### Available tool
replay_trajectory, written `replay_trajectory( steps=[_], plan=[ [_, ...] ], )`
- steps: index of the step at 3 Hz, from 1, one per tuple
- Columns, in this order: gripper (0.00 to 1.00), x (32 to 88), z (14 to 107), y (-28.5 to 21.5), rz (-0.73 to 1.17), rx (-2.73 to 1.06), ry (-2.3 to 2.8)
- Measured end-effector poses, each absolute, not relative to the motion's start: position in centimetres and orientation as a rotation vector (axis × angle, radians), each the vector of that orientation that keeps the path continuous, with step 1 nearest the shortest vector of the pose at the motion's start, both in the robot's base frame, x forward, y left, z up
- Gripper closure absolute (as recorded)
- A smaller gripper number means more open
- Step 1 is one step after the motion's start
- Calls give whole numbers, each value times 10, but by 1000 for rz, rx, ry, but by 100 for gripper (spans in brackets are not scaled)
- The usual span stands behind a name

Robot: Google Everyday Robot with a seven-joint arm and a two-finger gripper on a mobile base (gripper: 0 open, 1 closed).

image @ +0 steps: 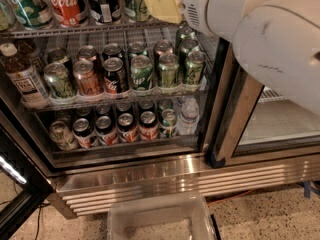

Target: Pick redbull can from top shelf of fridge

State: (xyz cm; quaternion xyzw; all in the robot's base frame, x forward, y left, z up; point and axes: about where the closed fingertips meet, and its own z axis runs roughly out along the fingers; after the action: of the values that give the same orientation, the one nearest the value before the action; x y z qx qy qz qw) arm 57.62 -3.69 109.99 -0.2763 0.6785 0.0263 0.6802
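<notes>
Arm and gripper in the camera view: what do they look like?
The arm is a bulky, rounded white shell with faint dark scuffs and a vented grille near the wrist. The gripper, at the top edge by the fridge's top shelf, is pale yellow and wedge-shaped. No cables show.

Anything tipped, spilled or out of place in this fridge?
Nothing stands out. The cans on the middle shelf stand upright in rows, and no spill shows. The gripper is at the right end of the top shelf.
</notes>
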Motion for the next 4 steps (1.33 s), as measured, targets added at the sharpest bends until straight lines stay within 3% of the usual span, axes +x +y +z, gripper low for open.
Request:
replay_trajectory(
  steps=[4],
  plan=[
    [38,646,1120,-35,37,-526,1537]
  ],
)
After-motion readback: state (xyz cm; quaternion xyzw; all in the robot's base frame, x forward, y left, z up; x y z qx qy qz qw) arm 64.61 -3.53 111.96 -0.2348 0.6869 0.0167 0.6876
